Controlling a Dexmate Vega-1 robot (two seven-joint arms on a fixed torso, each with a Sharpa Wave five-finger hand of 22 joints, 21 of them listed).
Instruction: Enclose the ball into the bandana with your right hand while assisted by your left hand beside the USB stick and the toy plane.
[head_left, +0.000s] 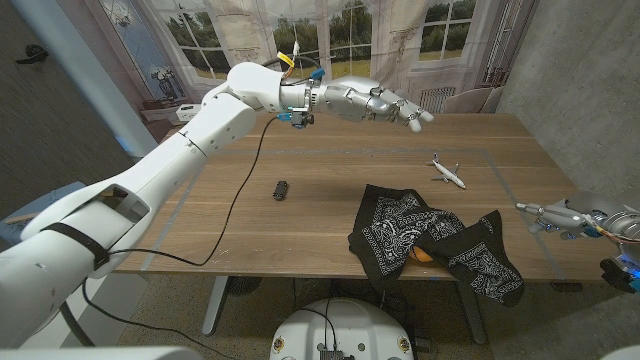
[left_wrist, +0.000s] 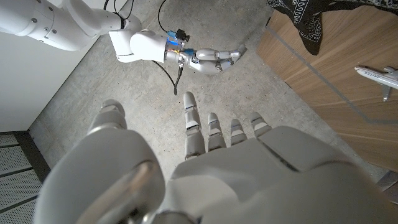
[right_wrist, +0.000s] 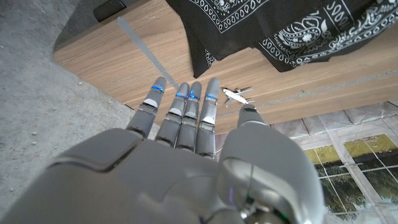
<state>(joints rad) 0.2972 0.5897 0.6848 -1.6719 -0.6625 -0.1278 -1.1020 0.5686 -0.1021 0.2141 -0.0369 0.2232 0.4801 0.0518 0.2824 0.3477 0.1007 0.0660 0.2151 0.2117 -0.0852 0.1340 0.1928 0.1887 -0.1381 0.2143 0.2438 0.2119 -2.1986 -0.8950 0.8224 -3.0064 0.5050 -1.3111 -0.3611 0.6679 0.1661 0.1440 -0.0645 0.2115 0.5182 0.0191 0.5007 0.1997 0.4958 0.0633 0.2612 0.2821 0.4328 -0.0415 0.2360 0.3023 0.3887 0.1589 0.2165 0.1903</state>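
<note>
A black paisley bandana (head_left: 432, 238) lies crumpled on the wooden table (head_left: 300, 225), near its front right. An orange ball (head_left: 422, 254) peeks out from under a fold at the cloth's front edge. The white toy plane (head_left: 448, 171) sits behind the bandana, and the small black USB stick (head_left: 281, 190) lies to its left. My left hand (head_left: 378, 101) hovers high over the table's back, fingers stretched out, holding nothing. My right hand (head_left: 562, 215) reaches in over the table's right edge, fingers straight, empty. The right wrist view shows the bandana (right_wrist: 280, 31) and plane (right_wrist: 237, 94) beyond my fingers (right_wrist: 186, 118).
A black cable (head_left: 235, 205) trails from my left wrist across the table's left half and back to my left upper arm. The left wrist view shows my right hand (left_wrist: 211, 59) against the grey floor beside the table edge.
</note>
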